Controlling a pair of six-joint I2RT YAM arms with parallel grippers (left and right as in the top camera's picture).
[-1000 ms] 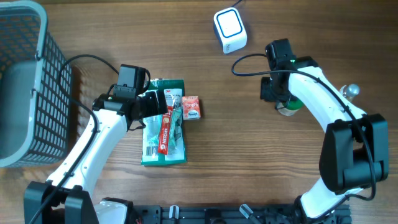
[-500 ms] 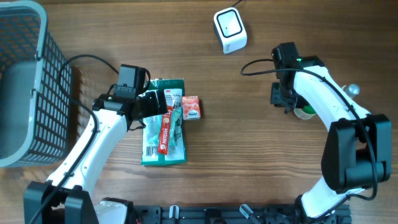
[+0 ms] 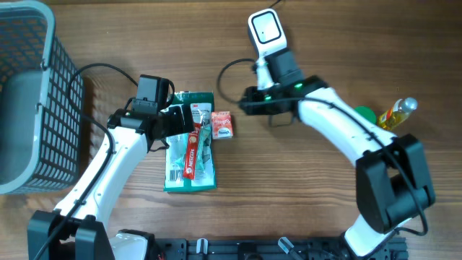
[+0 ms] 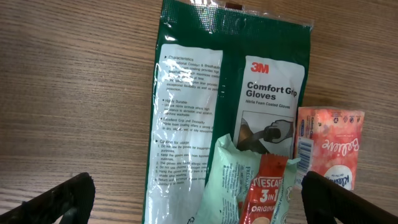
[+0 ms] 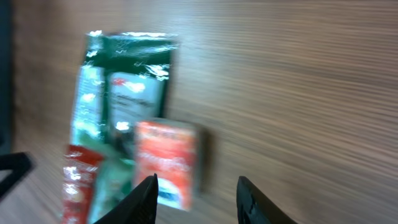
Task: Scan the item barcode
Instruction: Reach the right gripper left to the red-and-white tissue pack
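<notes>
Swinging in from the right side of the table, the right arm has crossed to the centre, and its gripper [image 3: 245, 102] now hangs near the tissue pack [image 3: 222, 124], fingers apart with nothing between them. It has left the bottle [image 3: 398, 112] behind, still standing upright. The left arm has not shifted.

The table [image 3: 325, 209] is brown wood with straight grain. A grey plastic mesh basket [image 3: 43, 108] stands at the far left.

The 3M gloves pack [image 3: 180, 170] is a flat rectangle of glossy green film with white printed panels. Its long axis runs near to far, with the header end pointing away from the robot. The left gripper [image 4: 202, 202] hovers over it with its claw spread wide and empty.

The bottle is yellow with a clear cap, its long axis upright, cap on top. A round green object [image 3: 365, 113], partly hidden by the arm, sits just beside its base.

The white scanner [image 3: 266, 30] is a rounded box at the far edge.

A red Nescafé stick sachet [image 3: 192, 150] and a mint-green sachet [image 4: 227, 180] lie on the gloves pack, nearly parallel to it.

The tissue pack is a small orange-pink soft-wrapped block. It lies just beside the gloves pack's right edge, its long axis also near to far.
</notes>
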